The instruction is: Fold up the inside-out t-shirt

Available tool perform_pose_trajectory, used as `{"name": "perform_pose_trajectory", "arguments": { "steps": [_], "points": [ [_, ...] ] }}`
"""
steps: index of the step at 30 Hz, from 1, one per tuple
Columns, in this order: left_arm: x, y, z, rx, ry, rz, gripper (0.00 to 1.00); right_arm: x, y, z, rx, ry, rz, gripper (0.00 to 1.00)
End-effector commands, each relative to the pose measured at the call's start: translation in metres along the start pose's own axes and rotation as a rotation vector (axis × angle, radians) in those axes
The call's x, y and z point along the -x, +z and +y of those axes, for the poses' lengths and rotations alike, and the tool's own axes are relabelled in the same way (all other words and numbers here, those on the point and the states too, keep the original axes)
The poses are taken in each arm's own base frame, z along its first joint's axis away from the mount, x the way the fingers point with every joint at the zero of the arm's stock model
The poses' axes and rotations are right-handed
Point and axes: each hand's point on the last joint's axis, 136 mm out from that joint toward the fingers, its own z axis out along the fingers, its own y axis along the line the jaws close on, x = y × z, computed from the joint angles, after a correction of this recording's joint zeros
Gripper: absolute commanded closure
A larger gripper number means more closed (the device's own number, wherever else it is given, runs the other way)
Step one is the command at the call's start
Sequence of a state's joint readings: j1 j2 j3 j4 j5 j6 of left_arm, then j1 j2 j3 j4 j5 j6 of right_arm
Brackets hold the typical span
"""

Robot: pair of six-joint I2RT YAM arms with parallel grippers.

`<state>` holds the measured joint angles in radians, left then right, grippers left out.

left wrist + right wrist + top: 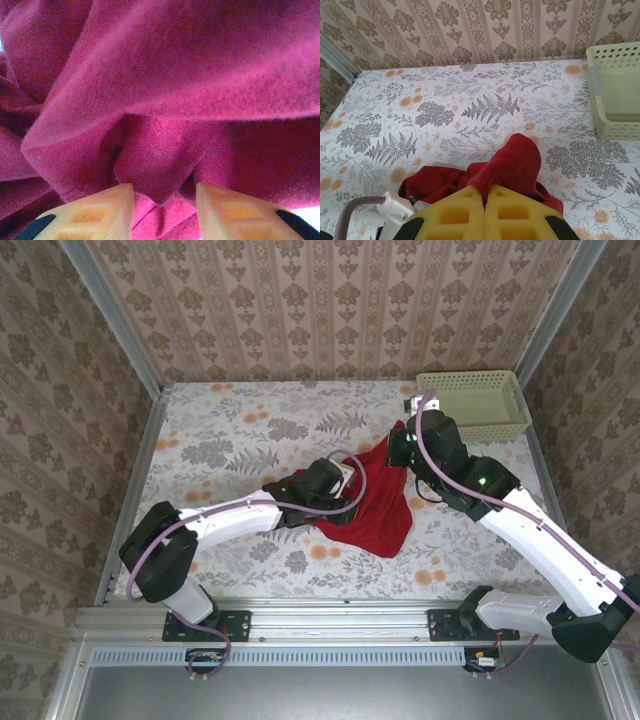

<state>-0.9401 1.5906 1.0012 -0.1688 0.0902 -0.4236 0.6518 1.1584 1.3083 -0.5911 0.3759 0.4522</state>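
One garment to look at here: the inside-out t-shirt (375, 505), plain red and soft, sits bunched right of centre on the floral surface (230, 440), nowhere near flat. From the top camera it reads as a rough crumpled triangle, with a peak pulled up at the far end and the wide part sagging toward the near edge.

The right hand (405, 437) has that peak. In its own wrist view the yellow fingers (455, 215) are pressed together, and a rounded lump of red cloth (512, 160) bulges out just past them, so that hand (484, 192) is clamped on the shirt.

The left hand (348, 483) is in at the shirt's left edge. Up close, the cloth (175, 90) is all deep folds and creases, and the hand (162, 200) has its fingers (107, 205) standing apart with a pointed fold of red poking down between them, not visibly pinched.

What gets in the way: both wrists sit over the shirt in the top view, hiding its far tip and left side.

Around it, a pale green mesh basket (465, 378) sits in the far right corner, well apart from the shirt, and patterned wallpaper (330, 300) closes in the surface.
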Motion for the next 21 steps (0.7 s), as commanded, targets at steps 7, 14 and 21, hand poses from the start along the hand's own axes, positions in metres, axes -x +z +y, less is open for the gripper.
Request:
{"name": "perform_pose_trajectory", "arguments": {
  "steps": [7,14,21],
  "points": [
    [0.014,0.007,-0.003,-0.012,0.0,-0.014,0.62,0.005,-0.006,0.002,0.021,0.026,-0.026,1.0],
    [0.001,0.016,0.004,0.01,-0.007,0.016,0.57,0.006,-0.007,0.002,0.026,0.029,-0.028,1.0],
    [0.003,0.025,0.006,0.018,0.0,0.025,0.61,0.005,-0.008,0.002,0.026,0.03,-0.027,1.0]
  ]
}}
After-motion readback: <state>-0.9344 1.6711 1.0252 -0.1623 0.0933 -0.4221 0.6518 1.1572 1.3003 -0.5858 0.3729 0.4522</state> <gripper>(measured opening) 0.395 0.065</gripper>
